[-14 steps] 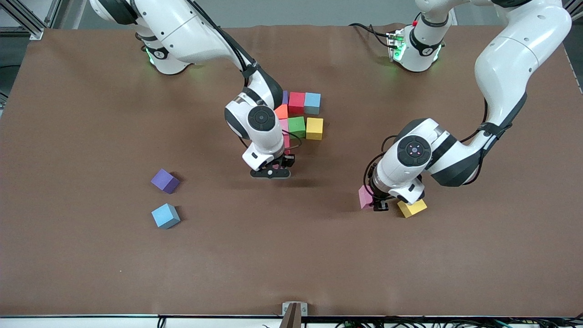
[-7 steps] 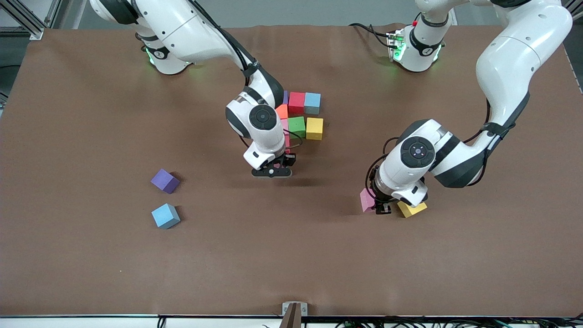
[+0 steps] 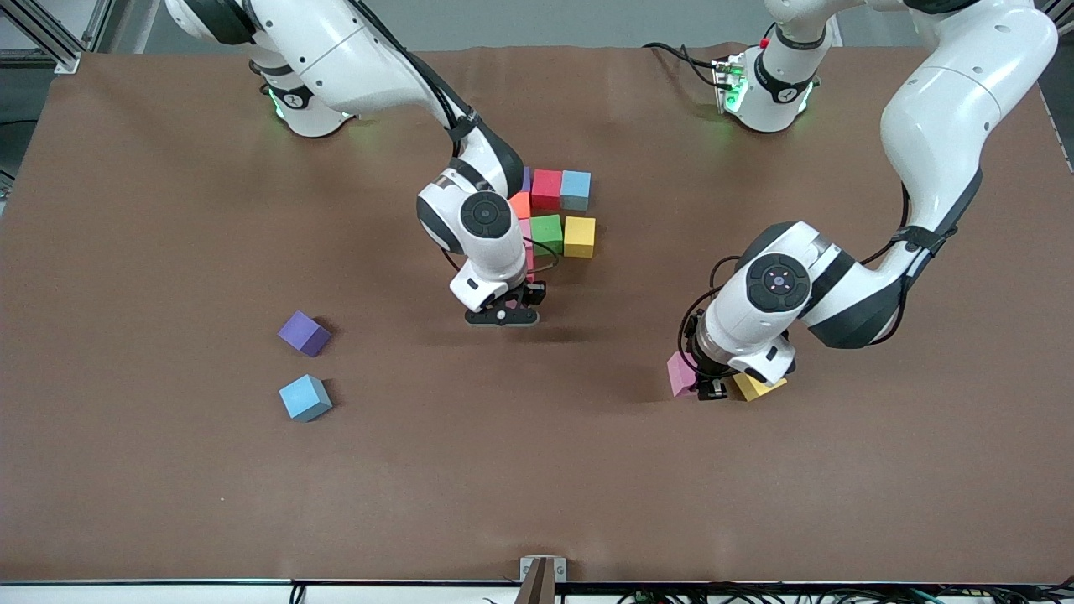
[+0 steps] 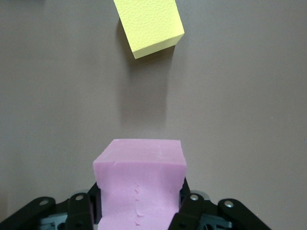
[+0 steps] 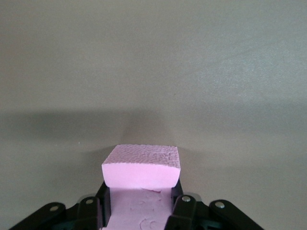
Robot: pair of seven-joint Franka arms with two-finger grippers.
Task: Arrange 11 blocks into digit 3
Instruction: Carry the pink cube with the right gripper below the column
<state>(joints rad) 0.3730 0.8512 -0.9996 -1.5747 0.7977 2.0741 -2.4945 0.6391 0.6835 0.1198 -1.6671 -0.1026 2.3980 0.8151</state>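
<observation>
The digit 3 [image 3: 554, 214] is only partly built: a tight cluster of touching blocks near the table's middle, toward the robots' bases. Top row: purple sliver [image 3: 525, 179], red block [image 3: 546, 189], light blue block [image 3: 576, 190]. Next row: orange block [image 3: 519, 205], green block [image 3: 547, 233], yellow block [image 3: 579, 236]; a pink block [image 3: 524, 231] shows beside the green one, mostly hidden by the right arm.

Right gripper [image 3: 502, 311] sits just nearer the front camera than the cluster, low over the tabletop; in its wrist view the jaws pinch a pink cube [image 5: 142, 168] w/ bare surface ahead.

Left gripper [image 3: 703, 382] is toward the left arm's end of the table, jaws pinching another pink cube [image 3: 679, 374], [image 4: 140, 184]; it's held clear of the surface. A loose yellow cube [image 3: 759, 386], [image 4: 149, 25] lies just beside it, partly under the wrist.

Two strays toward the right arm's end: purple cube [image 3: 304, 333] and, nearer the front camera, a light blue cube [image 3: 305, 397], near each other, not touching.

Surface: brown matte table cover [image 3: 168, 503], slightly rippled at the base edge, soft arm shadows. Green lights glow at both bases. Metal frame bars [image 3: 50, 38] at one corner; cables [image 3: 671, 52] run by the left base; a small bracket [image 3: 542, 569] at the front edge.
</observation>
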